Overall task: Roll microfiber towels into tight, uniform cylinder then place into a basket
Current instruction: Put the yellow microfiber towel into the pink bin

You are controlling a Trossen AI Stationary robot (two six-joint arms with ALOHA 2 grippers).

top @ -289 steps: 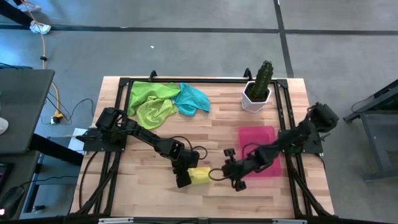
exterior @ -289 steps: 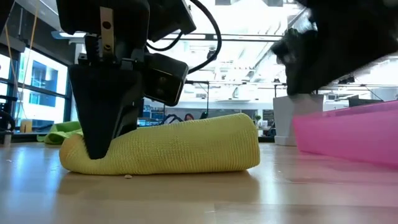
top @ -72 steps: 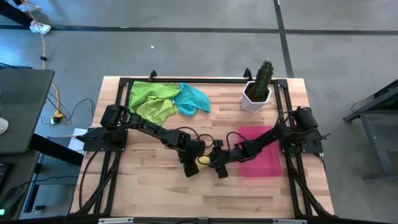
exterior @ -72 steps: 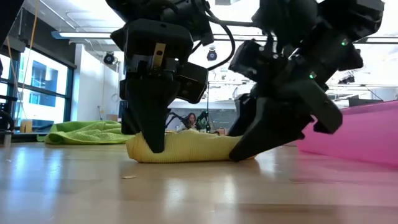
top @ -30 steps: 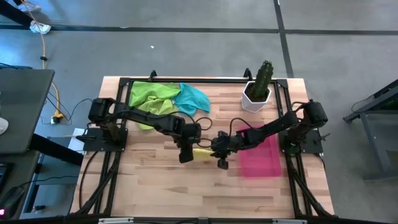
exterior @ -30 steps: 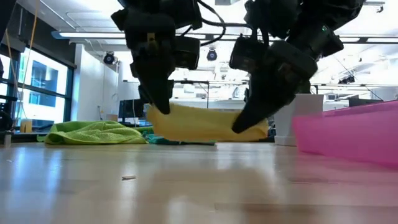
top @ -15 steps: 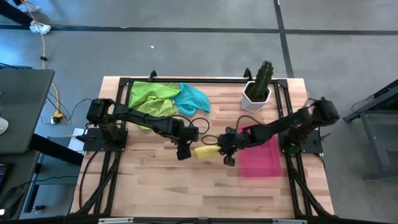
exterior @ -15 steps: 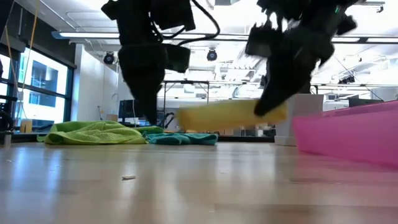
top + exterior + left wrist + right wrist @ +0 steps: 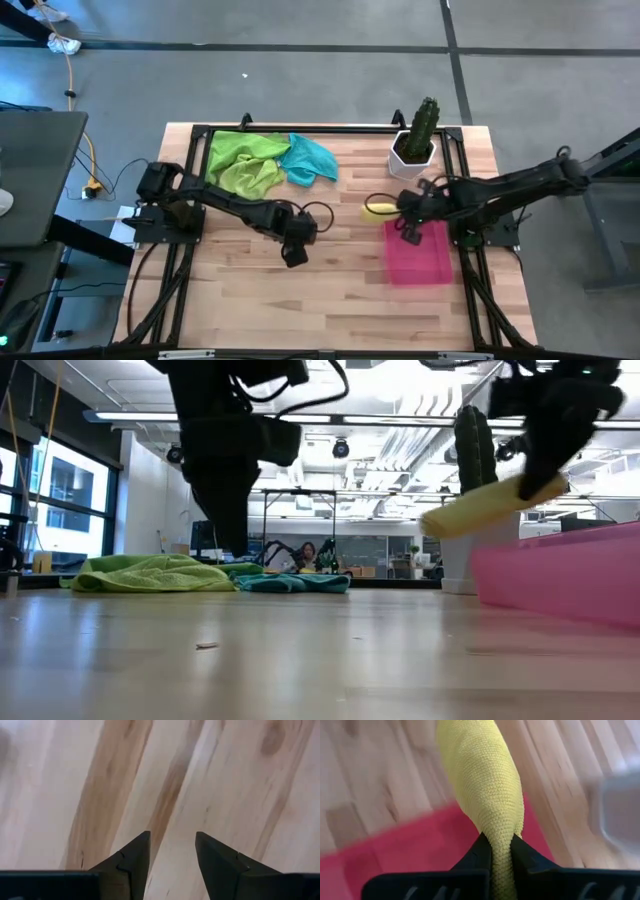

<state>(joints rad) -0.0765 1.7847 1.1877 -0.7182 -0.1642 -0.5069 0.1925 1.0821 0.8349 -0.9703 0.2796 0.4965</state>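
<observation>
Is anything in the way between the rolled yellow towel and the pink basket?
Nothing visible. The right gripper holds the yellow towel in the air at the pink basket's far edge; the basket looks empty.

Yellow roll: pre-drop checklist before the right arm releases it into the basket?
1. Right gripper shut on the yellow roll: ok.
2. Roll still a cylinder, not unravelling: ok in the right wrist and low views.
3. Roll fully over the basket: not ok. In the high view it hangs above the table near the basket's far-left corner, its free end over bare wood.
4. Left gripper open and empty, over bare table, clear of the basket: ok.
5. Basket interior free: ok, nothing visible inside.
6. Clearance from the cactus pot: ok, a gap shows in the high view.
</observation>
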